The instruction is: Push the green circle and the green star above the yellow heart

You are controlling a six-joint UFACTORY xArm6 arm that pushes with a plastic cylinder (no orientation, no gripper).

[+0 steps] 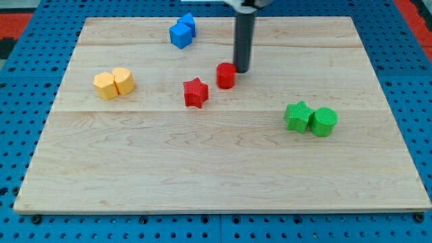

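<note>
place: robotics lab bench | evidence: pale wooden surface (pixel 223 169) lying on blue perforated board (pixel 20 135) visible at frame edges | small coloured test blocks scattered on it | dark rod descending from top centre

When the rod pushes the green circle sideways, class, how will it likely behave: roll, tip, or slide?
The green circle stands on its flat end, squat, so it should slide, not roll. It touches the green star, so a leftward push would probably move both. My tip is far off, beside the red cylinder.

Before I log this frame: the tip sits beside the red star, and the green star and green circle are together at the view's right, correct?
Not quite: the camera view shows my tip beside the red cylinder, not the red star. The green star and green circle are together at the view's right.
</note>
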